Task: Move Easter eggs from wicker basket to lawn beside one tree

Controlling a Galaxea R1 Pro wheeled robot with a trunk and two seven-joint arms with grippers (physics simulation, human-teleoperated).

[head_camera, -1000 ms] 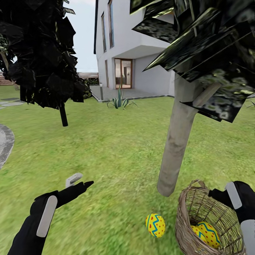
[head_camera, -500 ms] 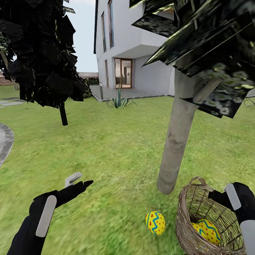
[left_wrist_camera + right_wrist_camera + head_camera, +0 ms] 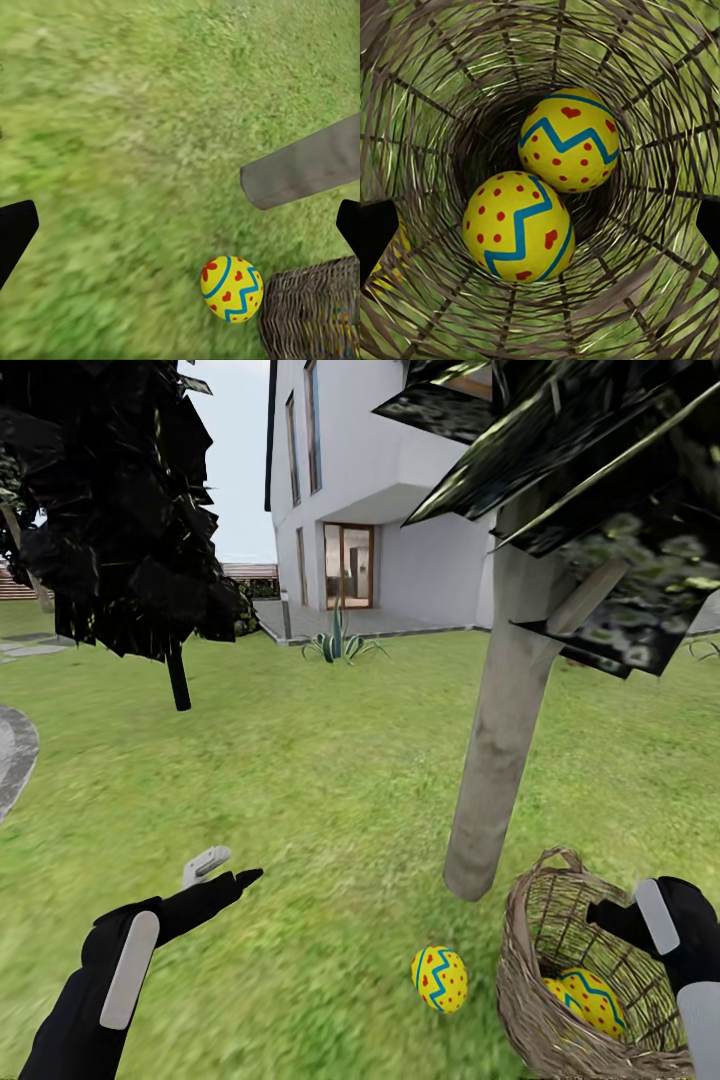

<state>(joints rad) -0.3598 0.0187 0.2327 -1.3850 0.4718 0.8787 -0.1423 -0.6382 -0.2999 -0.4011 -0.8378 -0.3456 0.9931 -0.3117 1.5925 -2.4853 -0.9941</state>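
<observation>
The wicker basket (image 3: 522, 972) stands on the lawn (image 3: 320, 780) just right of the base of the pale-trunked tree (image 3: 500, 740). Two Easter eggs (image 3: 590, 1000) lie in its bottom, clearly visible in the right wrist view as one egg (image 3: 570, 140) and another (image 3: 519, 226) inside the woven wall (image 3: 435, 90). A third egg (image 3: 438, 979) rests on the grass by the trunk, left of the basket. My right gripper (image 3: 628, 915) hangs open over the basket's mouth. My left gripper (image 3: 225, 872) is open above bare grass, well left of the egg (image 3: 232, 289).
A near-black tree with a thin stem (image 3: 178, 680) stands at the back left. Part of a grey paved patio (image 3: 10, 755) lies at the left edge. A white house (image 3: 380, 480) and a spiky plant (image 3: 338, 645) are far behind. Low leaves overhang the trunk.
The whole view has shifted slightly, so the things sit a little higher in the picture. My right gripper now sits a bit lower relative to the basket's rim. The left arm holds still.
</observation>
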